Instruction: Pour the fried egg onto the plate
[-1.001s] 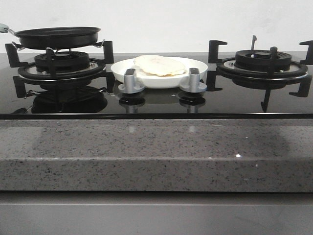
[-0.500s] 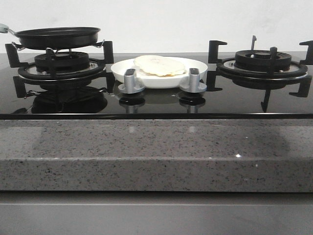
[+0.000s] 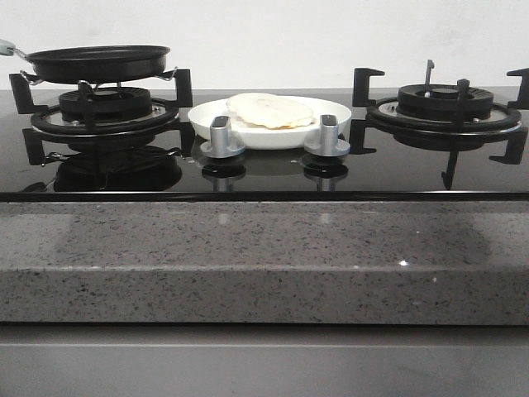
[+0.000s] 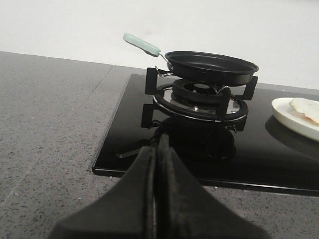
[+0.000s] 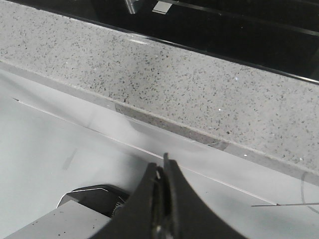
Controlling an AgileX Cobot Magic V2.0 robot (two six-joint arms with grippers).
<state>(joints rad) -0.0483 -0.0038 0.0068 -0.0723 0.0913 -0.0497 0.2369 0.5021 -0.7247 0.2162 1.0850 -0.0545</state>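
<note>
Front view shows the fried egg lying on the plate, which sits just beside the black frying pan on its burner; the pour looks finished. Both the left pincer and right pincer are clenched on nothing, well apart from the plate, near the counter edge, with open room around.

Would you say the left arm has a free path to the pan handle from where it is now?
Probably yes. The left claw is shut, empty and back over the counter, and the handle sticks out from the pan on the burner with nothing visible between them. It would have to open first.
</note>
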